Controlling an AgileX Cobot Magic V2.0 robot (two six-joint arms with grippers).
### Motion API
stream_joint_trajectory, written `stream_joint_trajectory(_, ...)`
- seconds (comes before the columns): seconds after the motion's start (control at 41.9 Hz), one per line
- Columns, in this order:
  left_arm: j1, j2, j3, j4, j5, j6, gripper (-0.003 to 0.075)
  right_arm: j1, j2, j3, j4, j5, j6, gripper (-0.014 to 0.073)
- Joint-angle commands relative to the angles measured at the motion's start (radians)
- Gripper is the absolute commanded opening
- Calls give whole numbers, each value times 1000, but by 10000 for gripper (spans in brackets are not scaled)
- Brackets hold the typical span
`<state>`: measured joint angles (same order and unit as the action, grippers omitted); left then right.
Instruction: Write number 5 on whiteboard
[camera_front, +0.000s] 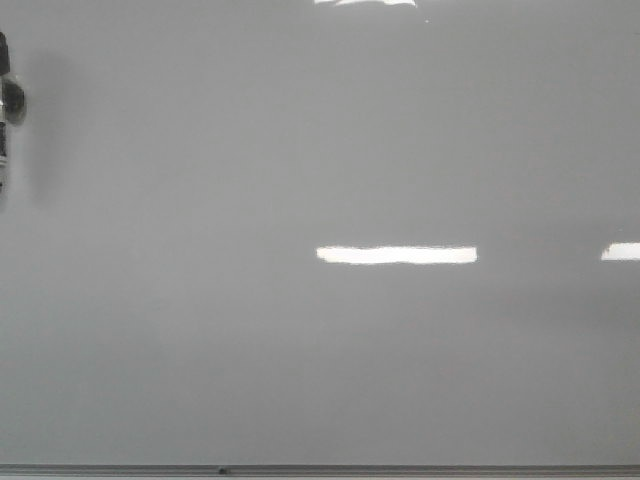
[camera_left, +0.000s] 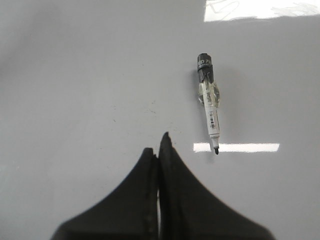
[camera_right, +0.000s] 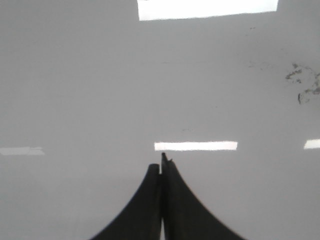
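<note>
— Grey-white and glossy all over: whiteboard (camera_front: 320, 360), bare apart from light reflections (camera_front: 397, 255). No number 5 anywhere on it, so nothing of the task done yet, by the look of it.

— And the marker (camera_left: 210, 102)?

— Lying loose on the whiteboard, just ahead of the left gripper (camera_left: 159, 145) and off to one side, not touching it. Barely in the front view, at the far left edge (camera_front: 5, 120). Dark plug at the far end (camera_left: 204, 62), clear section below that, white labelled barrel (camera_left: 214, 122), small dark tip (camera_left: 216, 150) pointing back toward the gripper.

— Grippers?

— Left gripper pressed fully together, holding nothing. Same for the right gripper (camera_right: 162, 162): closed tight, empty, over blank board with some faint dark smudges (camera_right: 302, 82) off to the side.

— Handling?

— Probably light and stiff, smooth plastic, round. Likely to roll or skid on that slick surface if nudged from one side only. Hard to say whether the tip is fragile; best kept off anything but the board.

— Where to grab?

— Across the white labelled barrel, near the middle, squeezing from both sides at once. Needs opening up first. Firm enough to resist twisting when the tip presses down.
</note>
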<state>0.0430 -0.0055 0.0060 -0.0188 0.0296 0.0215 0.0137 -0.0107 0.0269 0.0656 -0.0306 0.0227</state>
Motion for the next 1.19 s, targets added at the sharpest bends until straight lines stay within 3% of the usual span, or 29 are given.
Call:
stream_joint_trajectory(0.0,-5,-16,5,-10,-136,-2,-20,-6,-19,-19,-6,-121,2,-70)
stream_joint_trajectory(0.143,-8,-14,-53,-10,-155,-6,-20,-6,-19,-86,-6,-72,2,-70)
stream_joint_trajectory(0.358,-8,-8,-243,-10,-56,-6,-20,-6,-8,-305,-6,132,2,-70)
stream_joint_trajectory(0.692,-8,161,-614,-37,275,-9,-20,-6,173,-616,-6,401,2,-70)
stream_joint_trajectory(0.86,-8,287,-739,-37,452,-9,-20,-6,282,-688,-6,497,2,-70)
stream_joint_trajectory(1.17,-8,465,-751,-37,576,-9,-20,-6,447,-687,-6,551,2,-70)
